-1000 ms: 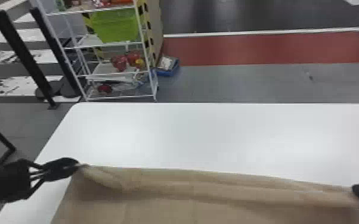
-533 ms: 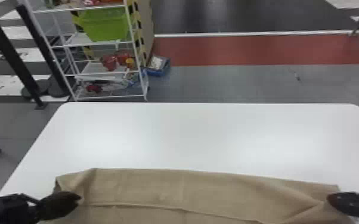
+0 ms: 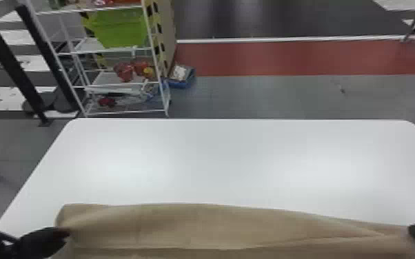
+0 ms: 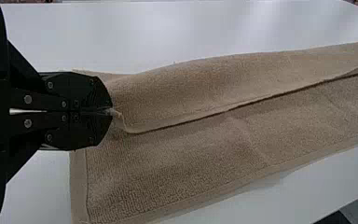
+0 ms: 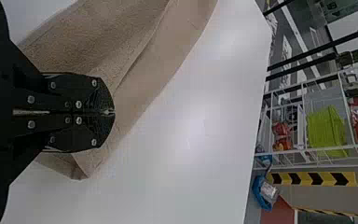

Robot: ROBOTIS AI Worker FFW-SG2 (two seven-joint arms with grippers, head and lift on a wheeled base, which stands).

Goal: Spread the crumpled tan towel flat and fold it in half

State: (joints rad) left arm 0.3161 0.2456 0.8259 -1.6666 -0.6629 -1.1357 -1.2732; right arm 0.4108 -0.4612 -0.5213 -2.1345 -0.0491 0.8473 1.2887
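Along the bottom of the head view the tan towel [image 3: 182, 225] spans most of the table's width, its far part folded over toward the robot. At the towel's left end is my left gripper [image 3: 63, 234]; the left wrist view has that left gripper [image 4: 111, 112] shut on the corner of the towel's upper layer [image 4: 205, 88], above a lower layer with a hemmed edge. My right gripper [image 3: 412, 234] is at the towel's right end. In the right wrist view the right gripper [image 5: 112, 112] is shut, its tips against the towel [image 5: 121, 46], with a corner of cloth under them.
The white table [image 3: 217, 162] extends beyond the towel to its far edge. Behind it on the floor stand a wire shelf [image 3: 124, 82] with a green bin [image 3: 117, 29], black posts [image 3: 8, 62] and a small blue box [image 3: 181, 76].
The head view has tilted and shifted slightly. Both grippers have come lower in it with the towel's ends, and the towel's far part now lies folded over toward the robot.
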